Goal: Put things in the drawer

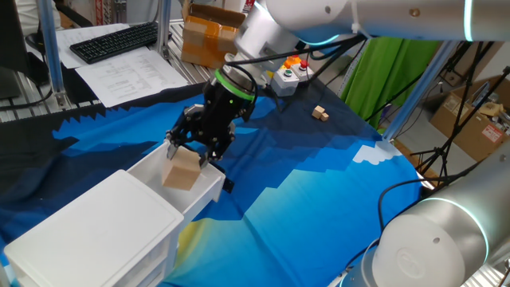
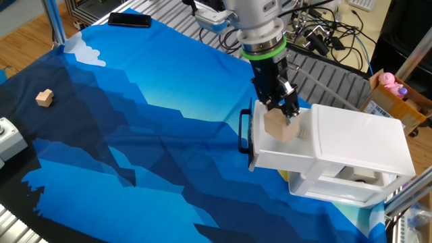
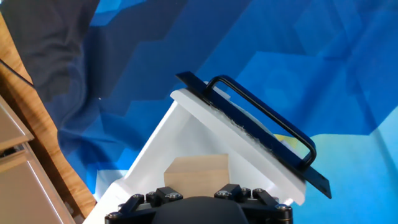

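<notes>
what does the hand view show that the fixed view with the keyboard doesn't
Only the hand view shows the drawer's black handle as an open loop, seen from directly above. Only the keyboard view shows the closed white cabinet, a spare block far back on the blue cloth, and the keyboard. Both show the cube held over the open drawer.
</notes>
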`<control>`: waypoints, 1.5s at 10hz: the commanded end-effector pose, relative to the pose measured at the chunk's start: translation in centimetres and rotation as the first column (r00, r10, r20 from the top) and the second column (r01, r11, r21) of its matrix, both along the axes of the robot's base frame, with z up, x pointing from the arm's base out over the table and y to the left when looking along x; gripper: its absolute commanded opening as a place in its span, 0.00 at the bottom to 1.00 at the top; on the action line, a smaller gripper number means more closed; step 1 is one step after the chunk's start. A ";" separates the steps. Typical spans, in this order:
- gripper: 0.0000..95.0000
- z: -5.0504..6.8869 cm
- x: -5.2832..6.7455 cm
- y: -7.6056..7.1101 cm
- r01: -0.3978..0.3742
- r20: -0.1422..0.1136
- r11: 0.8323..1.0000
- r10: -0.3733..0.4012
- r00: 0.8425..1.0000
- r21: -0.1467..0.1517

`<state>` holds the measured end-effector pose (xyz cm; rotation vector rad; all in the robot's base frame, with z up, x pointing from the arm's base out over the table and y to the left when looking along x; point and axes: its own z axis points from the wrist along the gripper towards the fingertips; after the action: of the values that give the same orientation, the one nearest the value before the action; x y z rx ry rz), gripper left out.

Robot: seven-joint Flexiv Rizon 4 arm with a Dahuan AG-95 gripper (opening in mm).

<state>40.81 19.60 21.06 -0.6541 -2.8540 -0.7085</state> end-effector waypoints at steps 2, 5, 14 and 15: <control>0.40 -1.0 -0.9 0.3 0.026 0.009 1.000 -0.026 1.000 0.002; 0.40 -2.0 -2.3 0.5 0.048 0.017 0.999 -0.048 0.999 0.008; 0.80 -2.0 -1.9 0.5 0.081 -0.002 0.997 -0.081 0.997 0.005; 0.80 -2.0 -1.9 0.5 0.081 -0.004 0.997 -0.081 0.997 0.005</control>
<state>38.92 20.11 19.07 -0.7731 -2.8337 -0.7258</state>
